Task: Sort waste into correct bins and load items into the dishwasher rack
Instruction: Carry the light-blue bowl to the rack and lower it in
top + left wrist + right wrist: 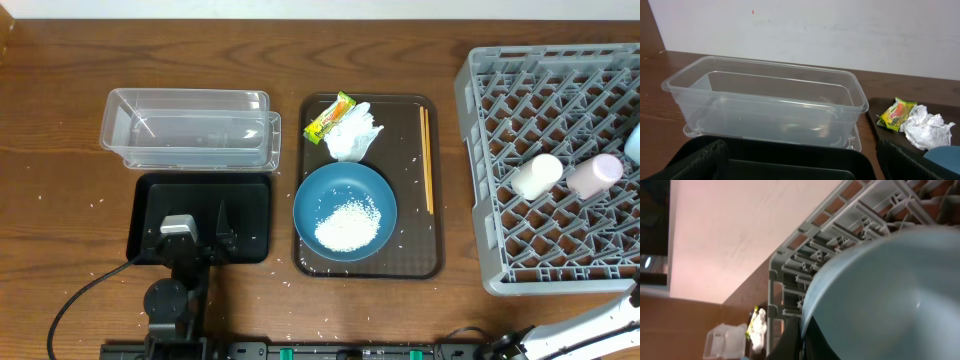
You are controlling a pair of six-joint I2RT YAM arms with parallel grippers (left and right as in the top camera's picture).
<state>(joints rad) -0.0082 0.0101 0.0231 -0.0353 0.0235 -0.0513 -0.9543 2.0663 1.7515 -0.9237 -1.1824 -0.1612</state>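
The grey rack (pixel 472 150) fills the 3 o'clock side of the overhead view and runs off the right edge. The brown tray (pixel 410 240) sits at centre, a narrow strip of table (pixel 60 120) on each side of it. The clear tub (pixel 190 130) lies at 10 o'clock, empty. The black tray (pixel 250 200) touches its 6 o'clock edge.

Bare wood lies open at 9 o'clock and along the 12 o'clock edge, with stray grains scattered on it.

The blue bowl (pixel 345 175) rests on the brown tray's 6 o'clock half and holds the rice (pixel 347 225). The tissue (pixel 352 135) lies at its 12 o'clock. A white cup (pixel 537 175) and a pink cup (pixel 595 174) lie on their sides in the rack. The light-blue dish (pixel 633 143) is cut off at their 2 o'clock.

The chopsticks (pixel 427 160) lie along the brown tray's 3 o'clock rim. The wrapper (pixel 330 118) touches the tissue at 10 o'clock; its print cannot be read.

The left gripper (pixel 800 155) hangs over the black tray, jaws spread wide, holding nothing. The right gripper (pixel 806 339) shows only as a dark sliver under the dish, so its grip cannot be judged.
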